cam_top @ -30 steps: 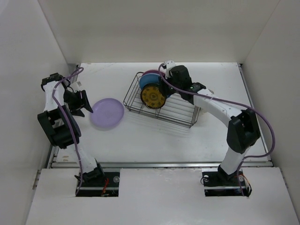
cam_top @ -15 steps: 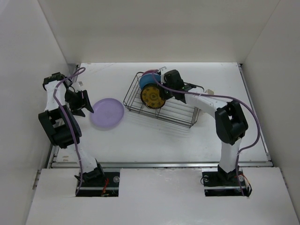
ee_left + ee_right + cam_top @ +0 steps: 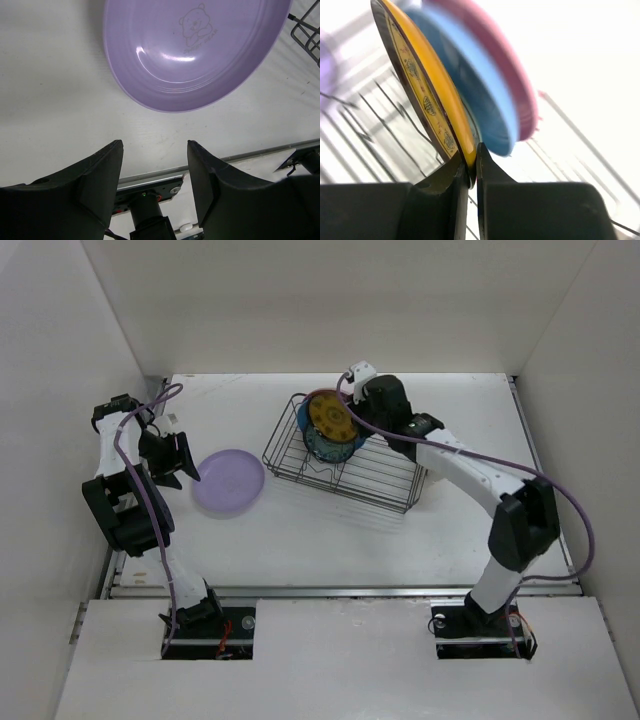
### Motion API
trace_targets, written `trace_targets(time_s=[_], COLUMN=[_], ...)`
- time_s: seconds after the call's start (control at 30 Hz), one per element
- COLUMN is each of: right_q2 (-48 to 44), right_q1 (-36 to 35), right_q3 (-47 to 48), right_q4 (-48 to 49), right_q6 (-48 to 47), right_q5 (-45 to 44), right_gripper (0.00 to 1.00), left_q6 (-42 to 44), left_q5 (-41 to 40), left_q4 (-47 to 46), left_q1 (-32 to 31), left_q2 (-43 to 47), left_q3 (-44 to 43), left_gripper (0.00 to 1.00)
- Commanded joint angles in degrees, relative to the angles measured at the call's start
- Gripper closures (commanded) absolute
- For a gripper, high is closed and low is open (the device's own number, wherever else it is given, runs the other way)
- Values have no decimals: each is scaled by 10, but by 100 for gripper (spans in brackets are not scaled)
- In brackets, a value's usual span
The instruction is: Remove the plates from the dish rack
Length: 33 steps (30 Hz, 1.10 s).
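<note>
White counter (image 3: pixel 300 540), walled on three sides. Right hand (image 3: pixel 472 165) is pinched on the rim of the yellow dark-rimmed plate (image 3: pixel 420 95), upright over the dish rack (image 3: pixel 370 475) at its left end, with the blue plate (image 3: pixel 475 90) and pink plate (image 3: pixel 510 75) just beside it. Judged stiff, glossy and breakable; hold at the rim. Left hand (image 3: pixel 155 150) is partly spread and empty, near the lavender plate (image 3: pixel 192 50).

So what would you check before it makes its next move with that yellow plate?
1. Right end effector shut on the yellow plate rim: ok.
2. Yellow plate's lower edge free of the dish rack wires: cannot tell.
3. Blue plate and pink plate standing in the rack: ok.
4. Lavender plate lying on the table, apart from the rack: ok.
5. Left end effector open, empty, not touching the lavender plate: ok.
</note>
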State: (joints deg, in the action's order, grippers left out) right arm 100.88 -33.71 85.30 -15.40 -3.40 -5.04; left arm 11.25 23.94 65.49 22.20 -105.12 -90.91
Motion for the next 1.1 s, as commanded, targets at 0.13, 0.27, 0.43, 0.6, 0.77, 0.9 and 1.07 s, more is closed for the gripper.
trace_targets(time_s=[0.13,0.27,0.43,0.6,0.77,0.9,1.07], right_q2=[-115,-82,0,73,119,150,132], right_q1=[-61,-79,-122,-144,-144,-150,-150], right_q3=[13,13,0,0,0,24,24], right_q4=[17,-63,-141,-169,-162,-181,-169], right_q6=[-11,-21,-32,-50,-45,-33,-28], right_q5=[52,274,298,309,326,275,255], right_gripper=[100,100,100,95,87,66,38], left_q6=[9,9,9,9,9,9,9], left_q5=[11,11,11,4,4,-8,-8], left_q4=[20,20,20,25,25,37,43], left_q1=[0,0,0,0,0,0,0], left_q2=[38,38,38,38,38,38,38], left_q3=[-31,-37,-37,-37,-31,-31,-37], left_gripper=[49,49,49,49,49,49,48])
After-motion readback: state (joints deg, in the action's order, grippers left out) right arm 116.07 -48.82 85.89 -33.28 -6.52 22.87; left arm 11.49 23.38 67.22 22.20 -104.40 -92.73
